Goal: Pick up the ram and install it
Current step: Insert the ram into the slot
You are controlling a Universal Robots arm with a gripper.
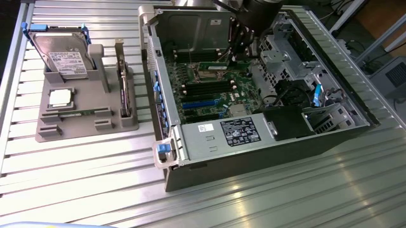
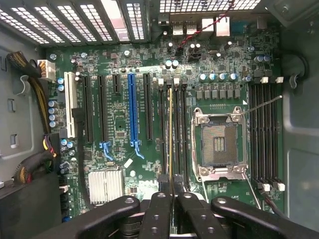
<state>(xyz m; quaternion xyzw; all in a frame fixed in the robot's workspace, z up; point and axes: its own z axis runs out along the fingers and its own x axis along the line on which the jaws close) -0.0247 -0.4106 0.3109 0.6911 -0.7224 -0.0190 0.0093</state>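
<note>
Black fingers [image 2: 159,209] of the end effector [image 2: 171,199] sit nearest the wrist camera, clenched on the ram [image 2: 170,134], seen edge-on as a thin gold-edged line held above a memory slot just beside the empty CPU socket [image 2: 219,144]. Ram location: inside the open computer case [image 1: 355,109], above the motherboard [image 2: 119,124], with the arm [image 1: 250,28] reaching down at the far side. Risk, as a judgement: if the stick is tilted or offset from its slot, pressing could jam it or stress the board. Wrist view gives slot alignment; exterior view instead gives the grey fixture [image 1: 82,121] on the surface [image 1: 254,204] at its left, carrying a second ram stick [image 1: 76,114], a silver processor [image 1: 60,97] and a hard drive [image 1: 60,57].
</note>
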